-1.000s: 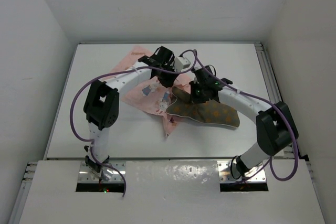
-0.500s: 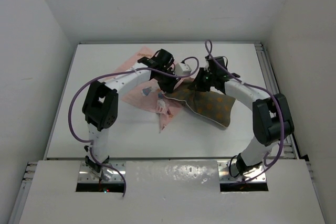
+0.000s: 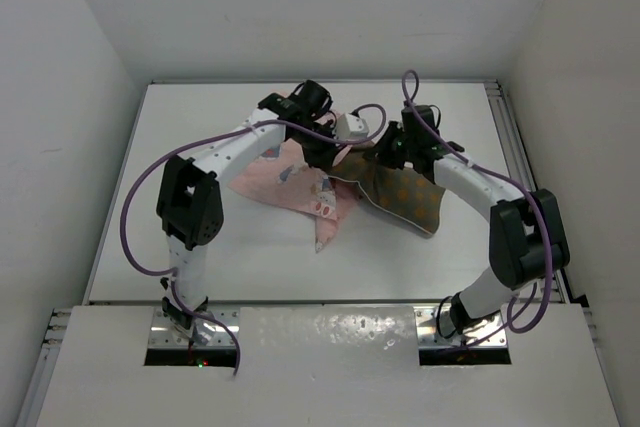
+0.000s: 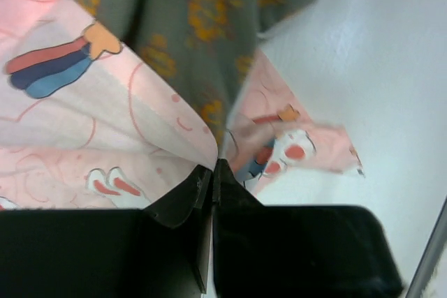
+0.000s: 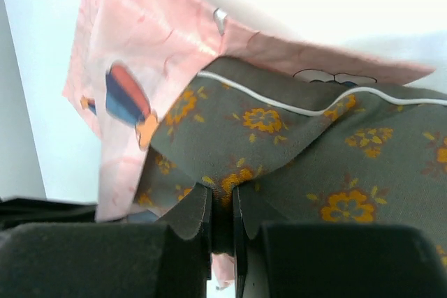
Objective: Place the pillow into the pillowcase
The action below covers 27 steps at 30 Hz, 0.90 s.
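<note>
The olive-brown pillow with orange dots lies right of centre on the table, its left end tucked under the pink pillowcase. My left gripper is shut on an edge of the pillowcase, holding it over the pillow. My right gripper is shut on a pinched fold of the pillow, with the pillowcase draped over the pillow's left end.
The white table is walled by white panels at left, back and right. A purple cable arcs above the right arm. A metal rail runs along the table's right edge.
The right gripper has pushed the pillow back, further under the pillowcase. The left gripper has lifted the pillowcase edge slightly back, and the case has spread more over the pillow.
</note>
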Each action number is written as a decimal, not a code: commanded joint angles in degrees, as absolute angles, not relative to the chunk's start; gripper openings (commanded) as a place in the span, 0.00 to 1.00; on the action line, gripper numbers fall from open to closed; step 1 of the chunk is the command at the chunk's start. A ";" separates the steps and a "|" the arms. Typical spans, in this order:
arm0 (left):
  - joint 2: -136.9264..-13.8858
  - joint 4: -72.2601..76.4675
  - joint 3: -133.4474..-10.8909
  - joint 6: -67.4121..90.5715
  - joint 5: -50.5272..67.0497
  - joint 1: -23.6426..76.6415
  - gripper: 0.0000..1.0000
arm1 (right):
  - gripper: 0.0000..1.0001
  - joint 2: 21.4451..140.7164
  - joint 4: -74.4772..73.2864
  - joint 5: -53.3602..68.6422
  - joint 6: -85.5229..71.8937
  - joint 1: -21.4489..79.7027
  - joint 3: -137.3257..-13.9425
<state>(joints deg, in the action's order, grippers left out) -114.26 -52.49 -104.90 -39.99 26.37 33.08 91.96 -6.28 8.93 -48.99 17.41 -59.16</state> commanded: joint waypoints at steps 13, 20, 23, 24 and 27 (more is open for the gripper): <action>-116.98 -32.96 -102.83 -13.80 29.81 31.82 0.02 | 0.41 95.10 -6.49 10.11 -44.05 24.79 -60.73; -116.89 -32.52 -99.23 -13.63 22.15 31.99 0.02 | 0.99 87.73 -18.45 1.59 -35.60 16.72 -60.65; -116.98 -31.82 -99.49 -13.27 22.24 32.43 0.02 | 0.99 87.10 -23.80 -4.20 -33.93 15.21 -61.35; -117.16 -31.64 -99.93 -13.10 21.80 32.69 0.02 | 0.99 87.27 -26.17 -8.66 -33.75 15.21 -61.61; -117.33 -31.73 -100.28 -13.10 21.80 33.13 0.02 | 0.99 89.20 -29.79 -13.17 -36.03 14.50 -61.43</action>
<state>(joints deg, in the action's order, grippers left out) -117.43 -34.57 -99.15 -14.24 22.50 32.69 88.18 -23.29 -5.23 -36.36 14.35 -59.94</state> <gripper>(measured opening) 0.022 0.985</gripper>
